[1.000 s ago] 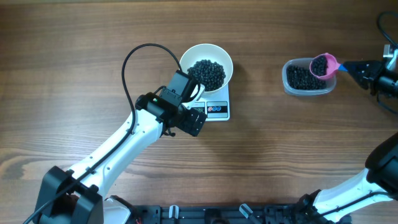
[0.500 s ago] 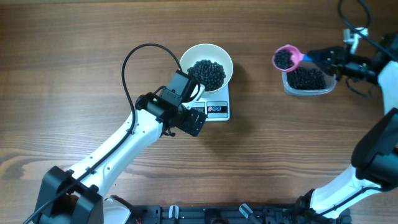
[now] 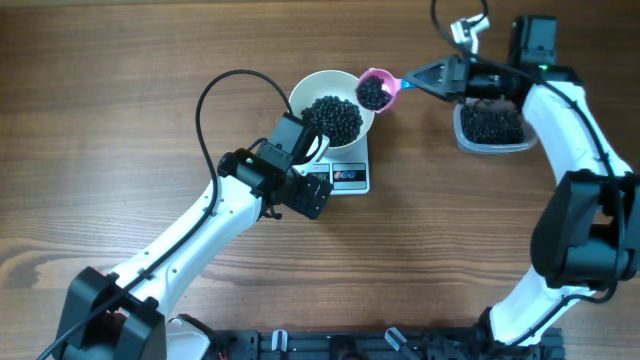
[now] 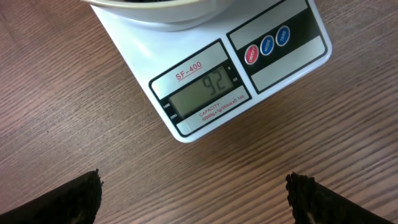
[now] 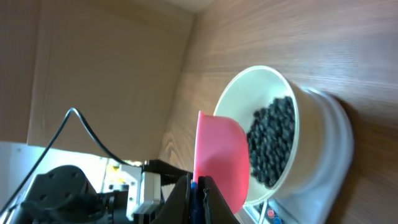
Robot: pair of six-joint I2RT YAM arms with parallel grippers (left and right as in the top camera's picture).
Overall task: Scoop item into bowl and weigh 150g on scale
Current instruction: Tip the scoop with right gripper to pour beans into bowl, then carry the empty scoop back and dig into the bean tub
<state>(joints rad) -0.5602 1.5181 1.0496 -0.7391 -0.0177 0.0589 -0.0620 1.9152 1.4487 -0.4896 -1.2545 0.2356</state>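
Observation:
The white bowl stands on the scale and holds a heap of black beads. In the left wrist view the scale's display reads 92. My right gripper is shut on the blue handle of a pink scoop, which is full of beads and hovers at the bowl's right rim. The right wrist view shows the scoop in front of the bowl, edge on, with my right gripper clamped on its handle. My left gripper stands open over bare wood just before the scale's front, nothing between its fingers.
A clear plastic tub with more black beads sits to the right of the scale, under the right arm. The left arm runs diagonally from the table's front left, and a black cable loops above it.
My right arm has carried the filled scoop leftwards from above the clear tub to the bowl's right rim. The left arm has not moved.

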